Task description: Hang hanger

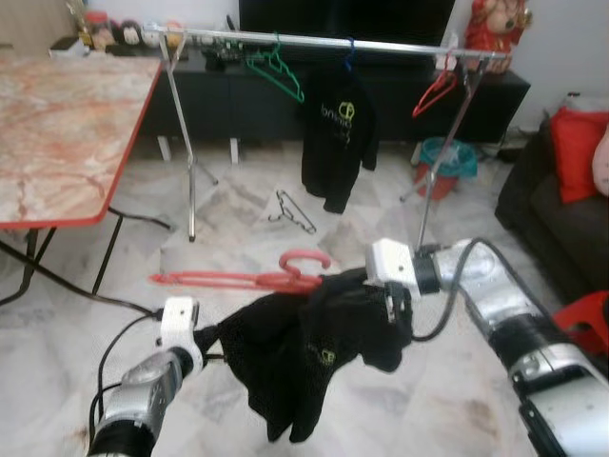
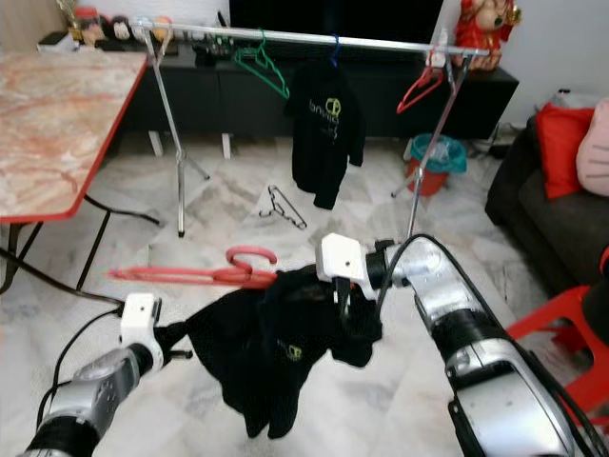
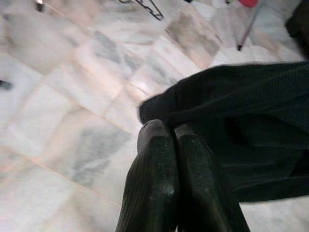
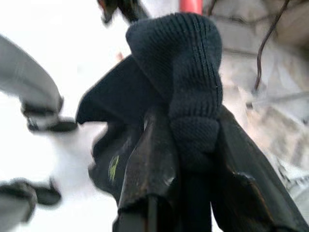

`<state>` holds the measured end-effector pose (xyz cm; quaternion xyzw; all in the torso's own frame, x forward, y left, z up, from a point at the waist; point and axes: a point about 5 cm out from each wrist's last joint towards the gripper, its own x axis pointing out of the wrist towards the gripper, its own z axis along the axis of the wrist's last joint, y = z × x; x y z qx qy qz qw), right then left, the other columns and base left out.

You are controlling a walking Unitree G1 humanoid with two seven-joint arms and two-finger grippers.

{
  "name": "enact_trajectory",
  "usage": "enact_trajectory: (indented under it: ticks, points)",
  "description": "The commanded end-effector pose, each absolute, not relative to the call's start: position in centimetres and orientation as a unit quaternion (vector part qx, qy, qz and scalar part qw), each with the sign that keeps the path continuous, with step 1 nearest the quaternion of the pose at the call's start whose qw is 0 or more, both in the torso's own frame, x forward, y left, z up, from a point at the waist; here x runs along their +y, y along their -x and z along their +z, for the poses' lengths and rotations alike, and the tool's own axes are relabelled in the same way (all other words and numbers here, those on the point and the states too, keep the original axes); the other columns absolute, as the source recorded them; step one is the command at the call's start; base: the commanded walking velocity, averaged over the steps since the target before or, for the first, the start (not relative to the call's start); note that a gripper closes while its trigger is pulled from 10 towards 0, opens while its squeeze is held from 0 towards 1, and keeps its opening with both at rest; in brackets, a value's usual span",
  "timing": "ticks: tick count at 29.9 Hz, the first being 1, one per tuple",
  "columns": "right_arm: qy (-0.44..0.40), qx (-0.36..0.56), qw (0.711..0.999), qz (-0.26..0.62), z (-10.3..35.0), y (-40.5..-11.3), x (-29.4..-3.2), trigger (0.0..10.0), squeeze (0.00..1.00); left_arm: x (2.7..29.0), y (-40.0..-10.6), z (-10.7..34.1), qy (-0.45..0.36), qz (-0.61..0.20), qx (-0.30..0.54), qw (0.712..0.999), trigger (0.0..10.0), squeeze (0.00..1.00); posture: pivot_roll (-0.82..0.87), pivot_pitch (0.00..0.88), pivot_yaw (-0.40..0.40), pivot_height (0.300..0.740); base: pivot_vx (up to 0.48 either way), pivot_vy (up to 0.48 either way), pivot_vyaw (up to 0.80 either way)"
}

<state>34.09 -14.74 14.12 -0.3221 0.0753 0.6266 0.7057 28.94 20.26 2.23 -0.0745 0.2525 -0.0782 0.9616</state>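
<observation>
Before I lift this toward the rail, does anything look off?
Yes. The black shirt sags bunched between both grippers, mostly off the red hanger, whose arm juts out bare. A black hanger lies on the floor under the rail.

Five hangers show: two red (image 1: 238,279) (image 1: 435,93), one green (image 1: 277,71), one blue (image 1: 349,54), one dark wire (image 1: 294,211). Two black shirts (image 1: 338,143) (image 1: 304,347). One metal rail (image 1: 324,43), one marble-topped table (image 1: 57,133).

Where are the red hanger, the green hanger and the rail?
red hanger (image 1: 249,279): left eye view, on its bar near the hook.
green hanger (image 1: 276,69): left eye view, on its shoulder.
rail (image 1: 400,46): left eye view, on the bare bar.
</observation>
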Motion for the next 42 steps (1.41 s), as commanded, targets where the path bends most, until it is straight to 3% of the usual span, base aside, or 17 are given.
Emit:
enact_trajectory:
  ticks: [1, 4, 8, 10, 12, 14, 18, 20, 24, 28, 32, 36, 42]
  points:
    - [0.353, 0.07, 0.708, 0.608, 15.0, -34.6, -15.5, 10.0, 0.0, 21.1, -28.9, 2.1, 0.066, -0.054, 0.258, 0.963, 0.0, 0.0, -0.01, 0.0, -0.106, 0.736, 0.0, 0.0, 0.0]
    - [0.348, 0.061, 0.723, 0.593, 15.3, -34.9, -15.8, 10.0, 0.0, 21.5, -28.9, 2.0, 0.05, -0.043, 0.259, 0.964, 0.0, 0.0, -0.01, 0.0, -0.107, 0.736, 0.0, 0.0, 0.0]
    - [0.347, 0.051, 0.709, 0.611, 15.6, -34.6, -16.3, 10.0, 0.0, 21.8, -28.8, 1.8, 0.045, -0.03, 0.263, 0.963, 0.0, 0.0, -0.01, 0.0, -0.107, 0.736, 0.0, 0.0, 0.0]
    - [0.278, 0.0, 0.737, 0.616, 17.4, -34.7, -16.6, 10.0, 0.0, 21.9, -28.6, 1.6, 0.043, -0.024, 0.268, 0.962, 0.0, 0.0, -0.01, 0.0, -0.107, 0.736, 0.0, 0.0, 0.0]
    - [0.242, -0.014, 0.737, 0.631, 18.0, -34.6, -16.6, 10.0, 0.0, 21.8, -28.6, 1.5, 0.043, -0.024, 0.269, 0.962, 0.0, 0.0, -0.02, 0.0, -0.106, 0.736, 0.0, 0.0, 0.0]
    - [0.199, -0.026, 0.707, 0.678, 18.6, -33.6, -17.1, 10.0, 0.0, 21.9, -28.5, 1.3, 0.043, -0.016, 0.271, 0.962, 0.0, 0.0, -0.01, 0.0, -0.106, 0.736, 0.0, 0.0, 0.0]
    - [0.217, -0.002, 0.688, 0.692, 17.9, -33.0, -17.6, 10.0, 0.0, 22.2, -28.4, 1.3, 0.042, -0.009, 0.271, 0.962, 0.0, 0.0, -0.02, 0.0, -0.105, 0.736, 0.0, 0.0, 0.0]
    - [0.252, 0.016, 0.7, 0.668, 17.1, -33.2, -18.1, 10.0, 0.0, 22.6, -28.5, 1.4, 0.04, 0.001, 0.265, 0.963, 0.0, 0.0, -0.02, 0.0, -0.104, 0.736, 0.0, 0.0, 0.0]
    - [0.222, -0.009, 0.726, 0.651, 17.5, -33.6, -17.9, 10.0, 0.0, 22.4, -29.1, 2.2, 0.067, -0.002, 0.231, 0.971, 0.0, 0.0, -0.02, 0.0, -0.1, 0.736, 0.0, 0.0, 0.0]
    - [0.191, -0.024, 0.706, 0.681, 18.0, -33.0, -17.3, 10.0, 0.0, 21.3, -29.4, 2.9, 0.109, -0.052, 0.198, 0.973, 0.0, 0.0, -0.02, 0.0, -0.1, 0.736, 0.0, 0.0, 0.0]
    - [0.197, -0.02, 0.698, 0.688, 17.8, -33.0, -17.2, 10.0, 0.0, 20.8, -29.1, 2.8, 0.107, -0.085, 0.2, 0.97, 0.0, 0.0, -0.02, 0.0, -0.1, 0.736, 0.0, 0.0, 0.0]
    - [0.204, -0.003, 0.667, 0.717, 17.6, -32.5, -17.0, 10.0, 0.0, 19.6, -28.0, 2.3, 0.088, -0.172, 0.219, 0.956, 0.0, 0.0, -0.02, 0.0, -0.104, 0.736, 0.0, 0.0, 0.0]
    - [0.213, 0.021, 0.649, 0.73, 16.9, -31.7, -17.1, 10.0, 0.0, 19.6, -27.4, 1.9, 0.089, -0.184, 0.224, 0.953, 0.0, 0.0, -0.01, 0.0, -0.108, 0.736, 0.0, 0.0, 0.0]
